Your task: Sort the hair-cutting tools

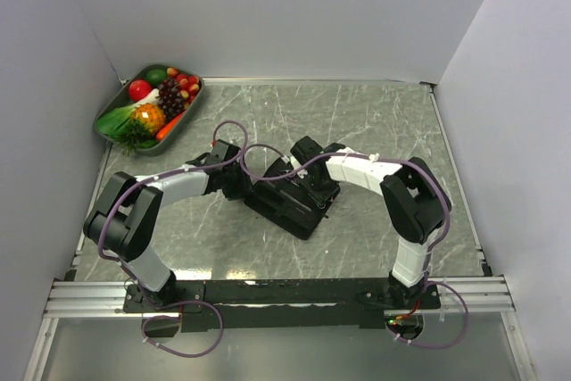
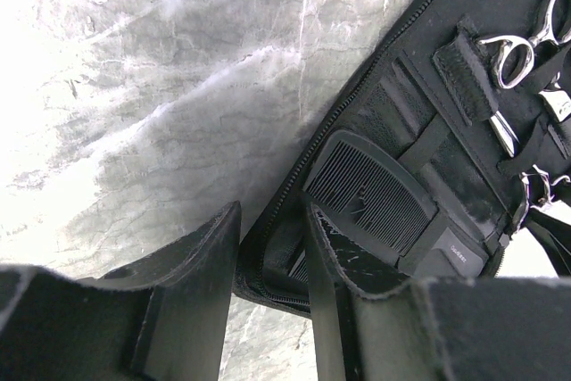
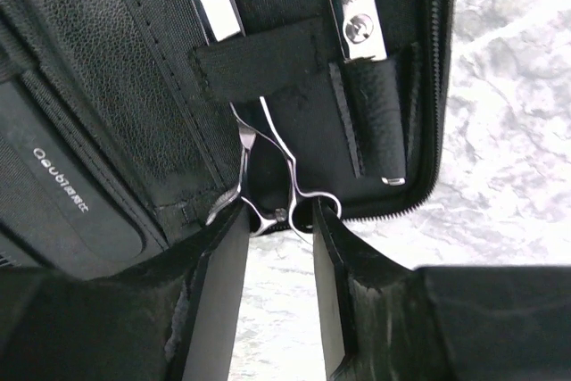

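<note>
A black pouch [image 1: 287,210] lies open in the middle of the table with both grippers at it. My left gripper [image 2: 272,220] is part open around the pouch's zipped corner edge [image 2: 278,260]; in the top view the left gripper [image 1: 243,183] is at the pouch's left side. A black comb [image 2: 375,192] sits in a pocket just beyond. One pair of silver scissors [image 3: 268,162] lies under a strap, and my right gripper [image 3: 280,216] is closing on its ring handles. A second pair of scissors [image 3: 359,28] has its tip in a sheath. The comb's handle [image 3: 67,198] lies to the left.
A grey tray of toy fruit and vegetables [image 1: 150,104] stands at the table's back left corner. White walls close the table at the back and on both sides. Marbled tabletop [image 1: 375,122] surrounds the pouch.
</note>
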Tool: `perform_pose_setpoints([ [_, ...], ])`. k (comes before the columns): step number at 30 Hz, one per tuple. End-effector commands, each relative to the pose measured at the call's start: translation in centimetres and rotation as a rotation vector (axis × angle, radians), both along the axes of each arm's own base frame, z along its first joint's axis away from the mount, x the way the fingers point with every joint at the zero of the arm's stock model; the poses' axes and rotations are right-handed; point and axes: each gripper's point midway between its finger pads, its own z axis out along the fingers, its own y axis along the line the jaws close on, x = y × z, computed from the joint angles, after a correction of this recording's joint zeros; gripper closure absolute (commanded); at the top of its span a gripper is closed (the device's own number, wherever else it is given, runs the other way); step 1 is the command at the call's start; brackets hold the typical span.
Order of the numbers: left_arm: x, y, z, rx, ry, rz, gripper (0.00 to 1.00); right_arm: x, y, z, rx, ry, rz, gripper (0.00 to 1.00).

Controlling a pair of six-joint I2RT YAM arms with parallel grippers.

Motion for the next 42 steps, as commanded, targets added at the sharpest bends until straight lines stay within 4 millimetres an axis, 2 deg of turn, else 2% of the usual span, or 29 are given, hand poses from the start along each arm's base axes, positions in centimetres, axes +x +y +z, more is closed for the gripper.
perform_pose_setpoints([
  [1,-2.3,1.4,-1.5,0.059,0.073,-0.015,0.59,0.8,1.1,-0.3,0.039,0.01,0.007,0.61],
  [5,-2.3,1.3,-1.5,0.057,0.074,-0.014,0.59,0.6,1.3,-1.3,0.037,0.049,0.016,0.68],
  [9,-2.2,1.3,-1.5,0.054,0.073,-0.016,0.59,1.0,1.9,-1.1,0.043,0.049,0.029,0.73],
  [14,-2.3,1.3,-1.7,0.056,0.074,-0.018,0.59,2.4,2.7,-0.5,0.037,0.038,0.05,0.86],
  [18,-2.3,1.2,-1.8,0.054,0.074,-0.021,0.59,3.5,3.8,0.3,0.037,0.018,0.075,0.89],
  [25,-2.1,1.3,-1.7,0.054,0.072,-0.019,0.59,3.7,5.9,0.2,0.072,0.056,0.087,0.91],
  [29,-2.1,1.2,-1.7,0.054,0.074,-0.018,0.59,3.0,7.9,-0.2,0.102,0.091,0.1,0.91],
  [35,-2.2,1.3,-1.7,0.055,0.074,-0.013,0.59,2.7,8.8,-0.2,0.129,0.107,0.087,0.88],
  [38,-2.3,1.4,-1.7,0.056,0.073,-0.011,0.59,2.5,8.2,0.1,0.105,0.114,0.069,0.82],
  [42,-1.5,1.2,-0.3,0.056,0.043,-0.011,0.58,1.8,6.8,1.4,0.074,0.098,0.037,0.63],
])
